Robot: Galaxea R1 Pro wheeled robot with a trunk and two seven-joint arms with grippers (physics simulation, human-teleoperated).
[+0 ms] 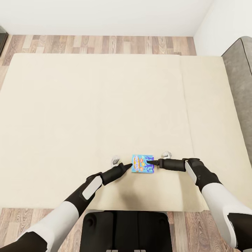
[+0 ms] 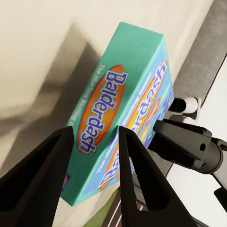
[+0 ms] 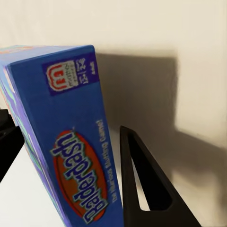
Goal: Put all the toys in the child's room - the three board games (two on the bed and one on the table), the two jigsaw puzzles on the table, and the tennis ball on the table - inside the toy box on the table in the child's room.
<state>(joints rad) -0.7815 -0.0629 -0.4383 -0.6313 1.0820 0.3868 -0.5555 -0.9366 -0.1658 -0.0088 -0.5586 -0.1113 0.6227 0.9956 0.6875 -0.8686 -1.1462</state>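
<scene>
Above the bed (image 1: 105, 105), near its front edge, the game (image 1: 142, 164) was held pinched between the two arms. The left gripper (image 1: 126, 166) pressed one side, jaws spread with that side between them; the right gripper (image 1: 151, 163) met the other, its opening unclear. A good lift probably needed equal inward pressure and both arms rising together.
</scene>
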